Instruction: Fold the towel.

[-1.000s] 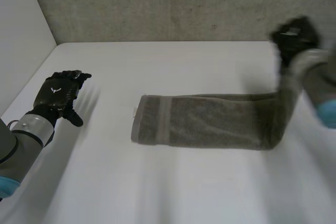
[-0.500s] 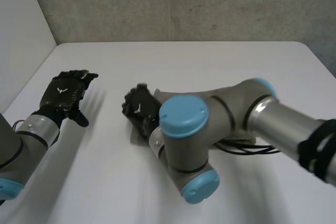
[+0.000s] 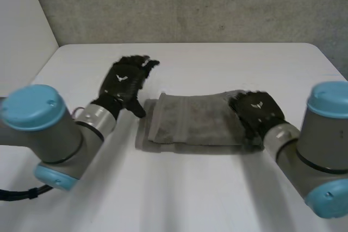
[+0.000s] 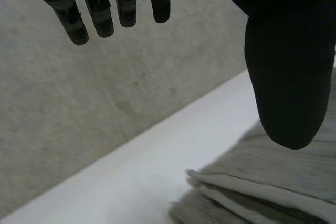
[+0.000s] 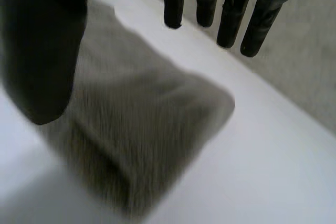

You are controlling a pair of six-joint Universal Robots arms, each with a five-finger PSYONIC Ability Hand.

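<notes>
A grey-green towel (image 3: 196, 120) lies folded over itself in the middle of the white table (image 3: 179, 199), its layered edges stacked at the left end. My left hand (image 3: 126, 82) hovers just beyond the towel's far left corner, open with straight fingers. In the left wrist view its thumb (image 4: 283, 51) hangs over the towel's layered corner (image 4: 262, 182). My right hand (image 3: 255, 113) is open over the towel's right end. Seen from the right wrist, straight fingers (image 5: 231, 19) reach past the towel (image 5: 136, 129) and hold nothing.
A rough concrete wall (image 3: 185, 4) runs along the table's far edge, and a pale wall (image 3: 22, 36) closes the left side. Both arms' large grey joints with blue caps (image 3: 32, 107) (image 3: 329, 99) sit low over the table's near half.
The towel lay stretched long with its right end lifted by my right hand. That hand swept the end leftward, let go and came back right. My left hand moved in to the towel's left end.
</notes>
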